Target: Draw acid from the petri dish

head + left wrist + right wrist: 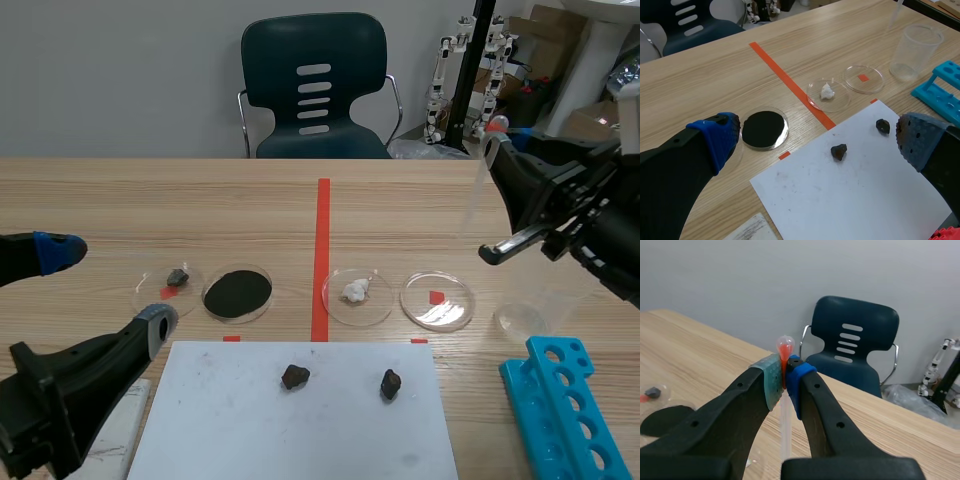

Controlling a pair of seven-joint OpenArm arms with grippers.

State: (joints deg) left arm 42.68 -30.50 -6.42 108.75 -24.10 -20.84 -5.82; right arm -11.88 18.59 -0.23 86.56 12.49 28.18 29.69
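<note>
The right gripper [785, 377] clamps a clear, red-bulbed plastic pipette [785, 346] above and just beyond the shallow clear petri dish [452, 312]; the left gripper [817, 137] gapes empty, well apart from it. A skewed descent could nudge the dish, spilling acid.

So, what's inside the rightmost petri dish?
No solids show in the rightmost petri dish; only a tape mark under its clear base. Whether it holds clear liquid cannot be told.
</note>
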